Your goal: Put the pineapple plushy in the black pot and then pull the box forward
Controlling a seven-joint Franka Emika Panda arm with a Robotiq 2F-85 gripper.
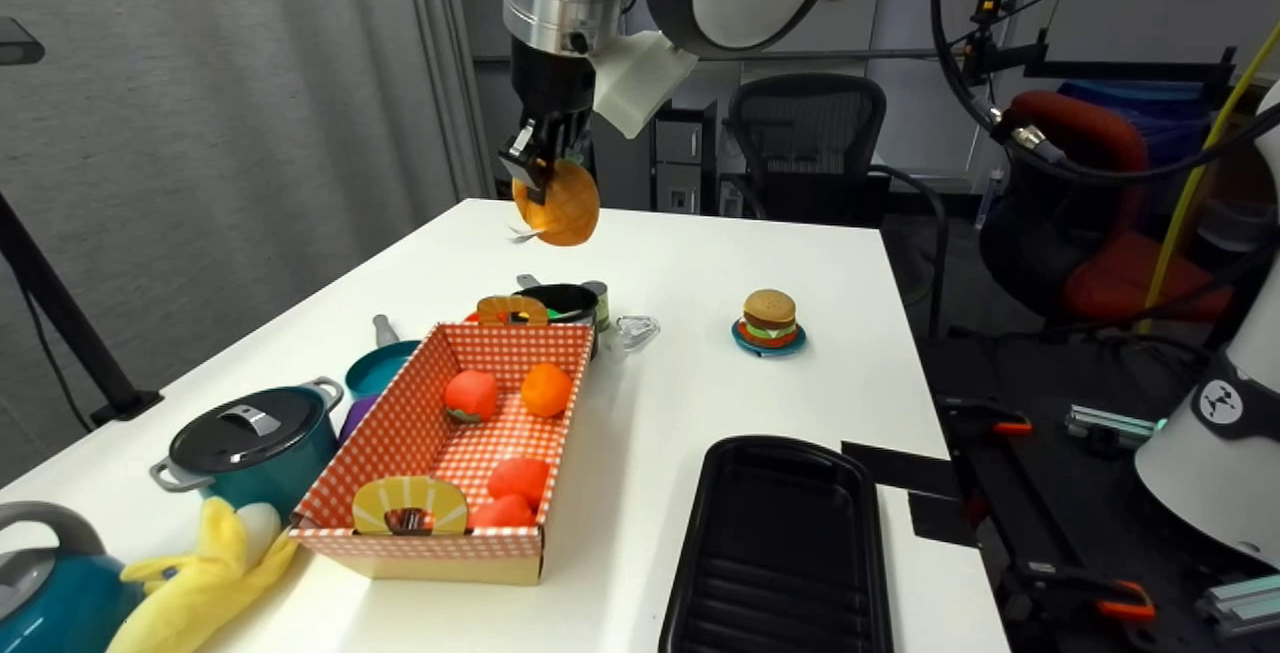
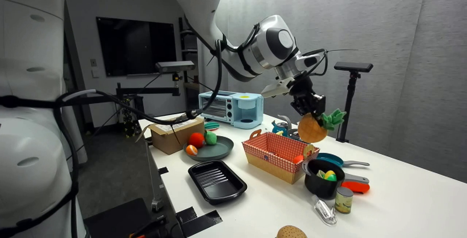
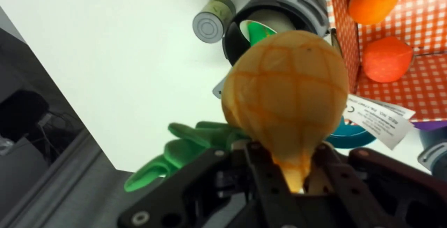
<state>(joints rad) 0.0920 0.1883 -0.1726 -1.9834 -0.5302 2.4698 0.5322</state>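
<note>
White printed tags [image 3: 377, 119], "REG. NO." legible and the finest lines blurred, stick out from the orange-yellow, green-leafed pineapple plushy [image 2: 311, 129], held between the fingers [image 3: 268, 179] of the black gripper [image 3: 288, 153] above the white table [image 1: 690, 283]. On it, the small round black pot [image 2: 320, 187] holds green and yellow pieces [image 2: 332, 177], and beside it the shallow rectangular red-and-white checkered cardboard box [image 1: 455, 567] contains rounded red and orange fruits [image 1: 547, 390]
</note>
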